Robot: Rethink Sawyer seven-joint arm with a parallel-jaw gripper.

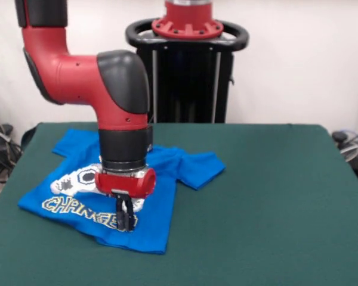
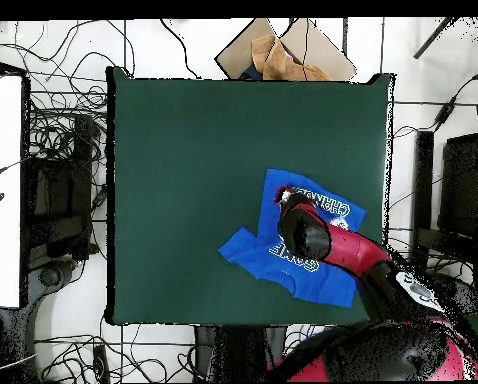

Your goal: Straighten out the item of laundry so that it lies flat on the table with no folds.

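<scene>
The bright blue T-shirt [image 1: 167, 193] lies on the left part of the dark green table [image 1: 274, 196], print side up, with "CHANGER" showing. One sleeve [image 1: 197, 170] spreads to the right and the body looks rumpled under the arm. My gripper [image 1: 126, 225] points down at a slant onto the shirt's lower middle, by the lettering, with its tips at the cloth and its jaws close together on the fabric. In the overhead view the shirt [image 2: 251, 252] lies at the table's [image 2: 183, 180] lower right, and the arm covers much of it; the gripper [image 2: 281, 197] is at its upper edge.
The black robot pedestal [image 1: 188, 65] stands behind the table's far edge. A brown cardboard piece [image 2: 283, 55] lies off the table beyond its far edge in the overhead view. Cables [image 2: 53, 150] cover the floor around the table.
</scene>
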